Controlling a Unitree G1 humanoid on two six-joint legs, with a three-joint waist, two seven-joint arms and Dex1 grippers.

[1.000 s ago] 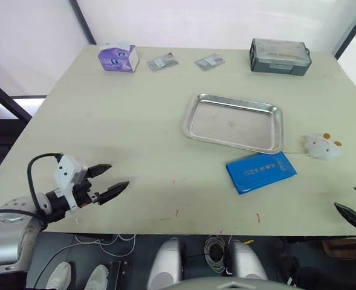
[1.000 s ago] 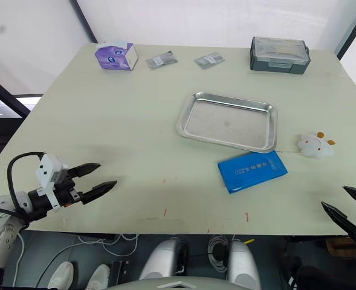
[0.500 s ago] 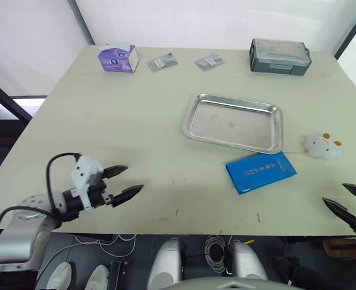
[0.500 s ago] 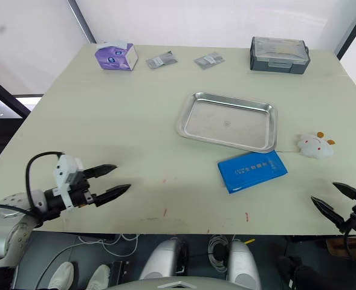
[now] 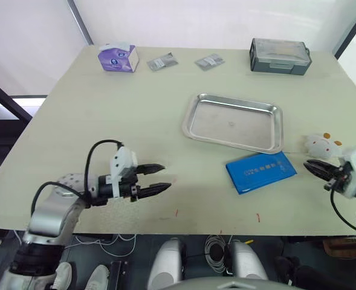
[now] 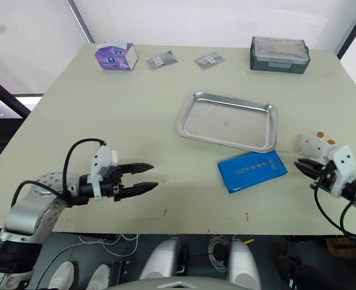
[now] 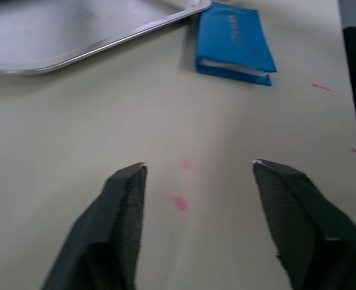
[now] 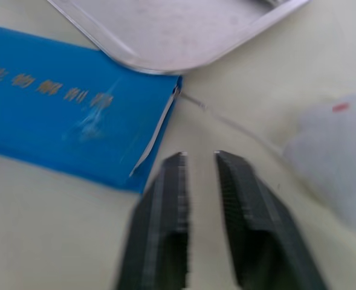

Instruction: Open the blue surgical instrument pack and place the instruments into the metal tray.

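The pale counter carries everything, and the main change on it is the arms: within the last second both have swung inward from the near corners toward the middle. The metal tray sits empty at centre right, as before. The grey lidded box stands at the far edge, well apart from it. The blue surgical instrument pack lies closed and flat just beside the tray's near rim, unmoved; no instruments are visible.

The left gripper has advanced furthest, now hovering over bare counter left of the pack, jaws spread wide and holding nothing. The right gripper has come in from the near right corner to a spot close to the pack's right end, beside a small white toy; its jaws are almost closed, a narrow gap between them, empty.

The approach looks nearly finished, so grasping and unfolding the pack is probably the next step.
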